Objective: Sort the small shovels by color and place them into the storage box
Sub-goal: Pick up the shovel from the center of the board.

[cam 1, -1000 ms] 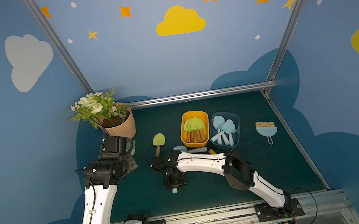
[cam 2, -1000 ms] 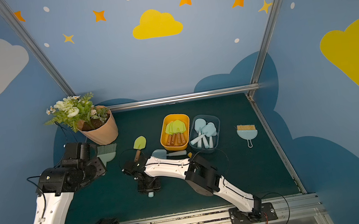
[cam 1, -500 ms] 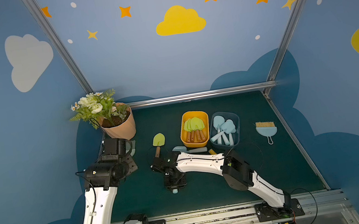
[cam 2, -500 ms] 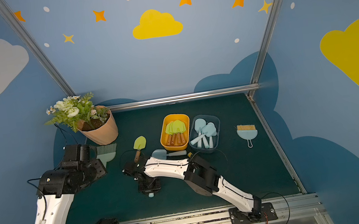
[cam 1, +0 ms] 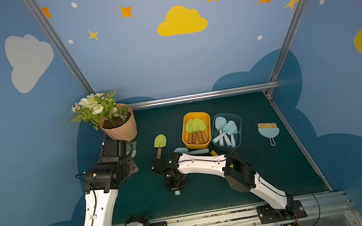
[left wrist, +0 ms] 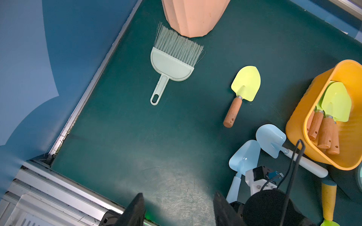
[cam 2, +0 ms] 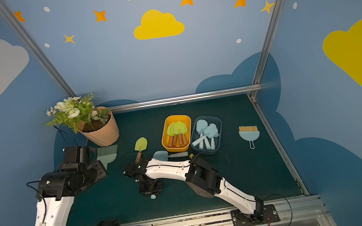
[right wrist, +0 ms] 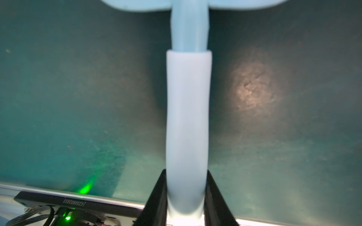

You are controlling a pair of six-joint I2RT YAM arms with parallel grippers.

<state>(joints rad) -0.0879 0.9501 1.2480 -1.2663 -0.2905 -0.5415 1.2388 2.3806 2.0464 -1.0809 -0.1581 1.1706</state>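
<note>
My right gripper (right wrist: 186,173) is shut on the pale handle of a light blue shovel (right wrist: 188,109) that lies on the green mat; in a top view only the handle's end (cam 1: 177,193) shows below the gripper. A second blue shovel (cam 1: 182,151) and a green shovel (cam 1: 160,142) with a wooden handle lie loose near the boxes. An orange-handled shovel (left wrist: 329,197) lies partly under the right arm. The orange storage box (cam 1: 206,114) holds several green shovels. The blue-grey storage box (cam 1: 238,119) holds several blue ones. My left gripper (left wrist: 178,207) hangs open over bare mat at the left.
A flower pot (cam 1: 119,128) stands at the back left, with a grey-green brush (left wrist: 172,58) lying just in front of it. A light blue brush (cam 1: 268,129) with tan bristles lies right of the boxes. Metal rails border the mat.
The right gripper's jaws have closed onto the blue shovel's handle. Both arms have otherwise stayed nearly in place.
</note>
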